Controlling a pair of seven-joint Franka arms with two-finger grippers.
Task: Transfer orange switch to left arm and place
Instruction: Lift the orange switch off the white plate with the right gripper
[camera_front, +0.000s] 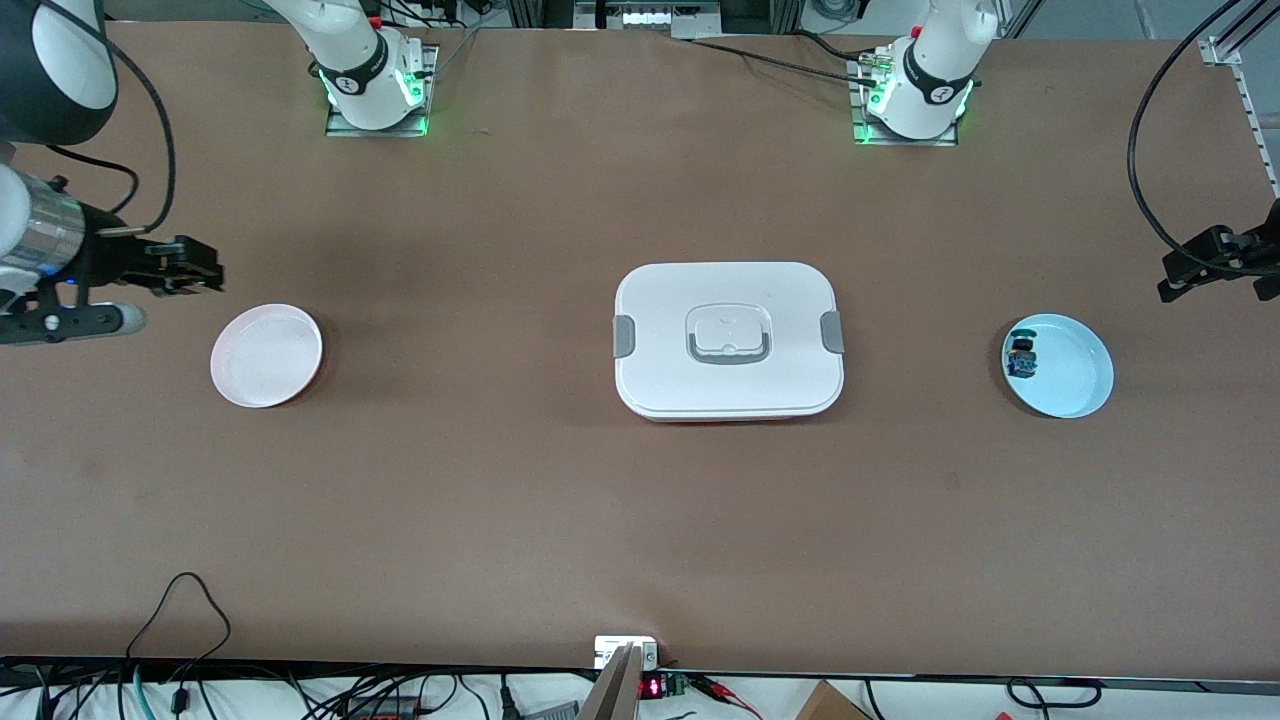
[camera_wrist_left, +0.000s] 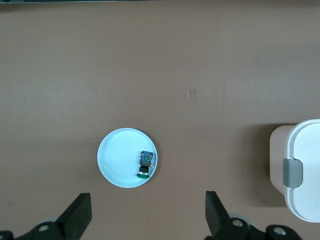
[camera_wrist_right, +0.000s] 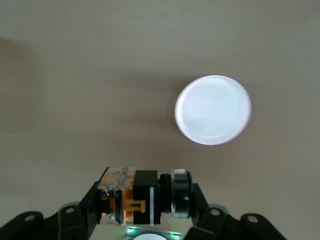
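My right gripper (camera_front: 190, 270) is up over the table beside the pink plate (camera_front: 266, 355), at the right arm's end. In the right wrist view it (camera_wrist_right: 145, 200) is shut on the orange switch (camera_wrist_right: 135, 197), a small black body with orange parts and a silver ring, held sideways. The pink plate (camera_wrist_right: 212, 110) lies empty below. My left gripper (camera_front: 1200, 265) hangs open and empty over the table beside the blue plate (camera_front: 1070, 375); its fingers (camera_wrist_left: 80, 212) stand wide apart. The white box (camera_front: 728, 340) sits shut in the table's middle, between the two plates.
The blue plate (camera_wrist_left: 117, 157) holds a similar small switch with a blue-green top (camera_wrist_left: 145, 165), also seen in the front view (camera_front: 1022, 357). An edge of the box (camera_wrist_left: 305, 170) shows in the left wrist view. Cables run along the table's edge nearest the front camera.
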